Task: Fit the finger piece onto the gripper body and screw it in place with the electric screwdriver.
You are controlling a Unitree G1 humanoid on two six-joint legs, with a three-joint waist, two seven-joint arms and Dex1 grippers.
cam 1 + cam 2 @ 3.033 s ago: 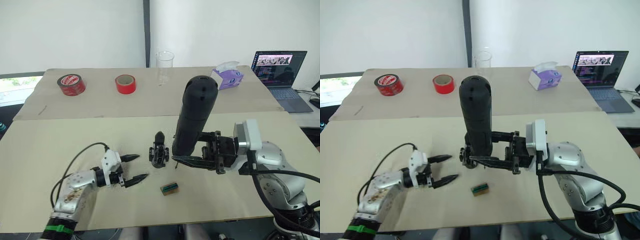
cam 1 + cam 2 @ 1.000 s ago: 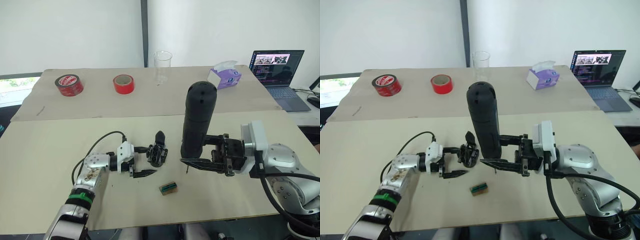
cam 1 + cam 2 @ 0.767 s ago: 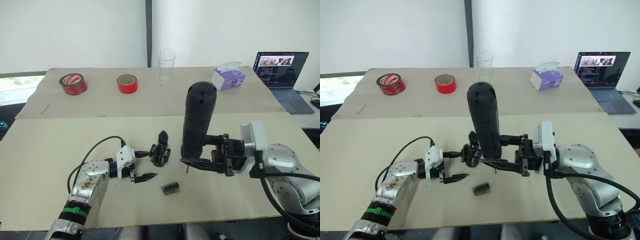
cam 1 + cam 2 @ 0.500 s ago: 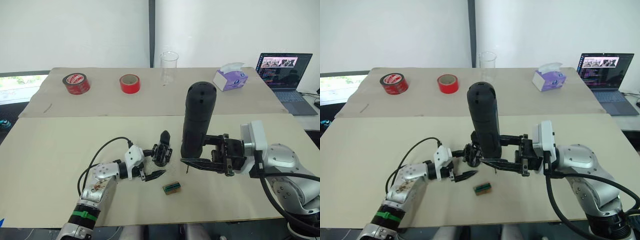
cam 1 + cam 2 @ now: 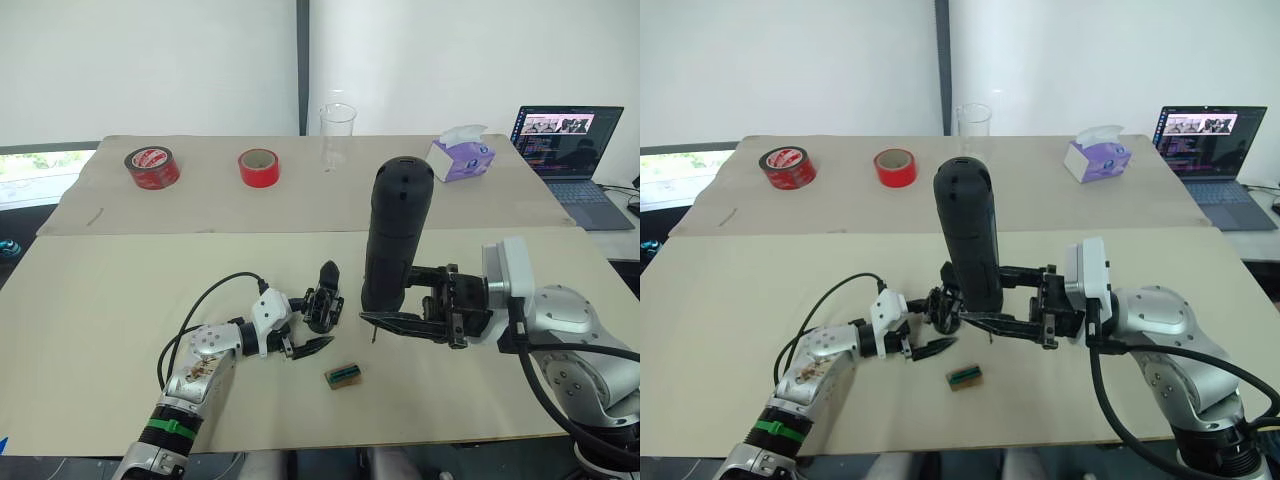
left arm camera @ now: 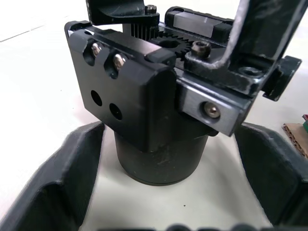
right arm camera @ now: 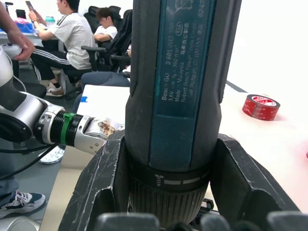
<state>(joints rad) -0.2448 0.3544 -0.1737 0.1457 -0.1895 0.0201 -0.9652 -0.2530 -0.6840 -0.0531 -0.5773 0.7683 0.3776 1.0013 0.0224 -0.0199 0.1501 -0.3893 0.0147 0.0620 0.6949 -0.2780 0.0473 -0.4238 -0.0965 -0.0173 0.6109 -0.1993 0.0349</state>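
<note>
The gripper body [image 5: 322,302], a small black block with one pointed finger sticking up, stands on the near table. My left gripper [image 5: 315,323] is open, its fingers [image 6: 50,192] on either side of the body's round base [image 6: 161,161] with a gap at each side. To the right, my right gripper [image 5: 375,312] is shut on the electric screwdriver [image 5: 397,235]. It holds the tool upright, with the thin bit well above the table, a little right of the gripper body. The screwdriver's barrel [image 7: 178,91] sits between the right fingers [image 7: 243,187]. The finger piece is hidden or out of view.
A small green-brown block [image 5: 342,376] lies in front of the gripper body. On the far table are two red tape rolls [image 5: 152,165] [image 5: 260,166], a clear cup [image 5: 338,135] and a purple tissue box [image 5: 462,158]; a laptop [image 5: 565,150] is on a separate desk to the right. People sit behind [image 7: 72,38].
My left gripper has moved right across the table and now straddles the gripper body's base. The right arm has kept the screwdriver upright and held it about still. The camera shifted slightly.
</note>
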